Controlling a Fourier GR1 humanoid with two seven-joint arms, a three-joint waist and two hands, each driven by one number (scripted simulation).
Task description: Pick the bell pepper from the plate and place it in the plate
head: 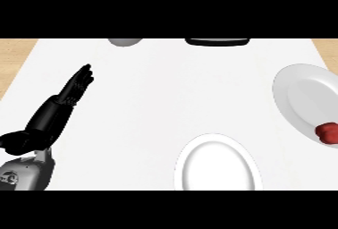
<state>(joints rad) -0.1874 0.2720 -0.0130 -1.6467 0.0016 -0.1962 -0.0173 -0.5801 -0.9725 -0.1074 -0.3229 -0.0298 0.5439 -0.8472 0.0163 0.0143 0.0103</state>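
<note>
The left hand (71,95) is resting with straight, empty fingers while the bell pepper (327,133), probably light, smooth and hollow, is sitting on the right plate (300,96), likely best cupped around its body

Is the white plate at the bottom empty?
Yes, as far as it shows. The white oval plate near the bottom edge shows only bare white surface. The red bell pepper sits on the other white plate at the right.
</note>
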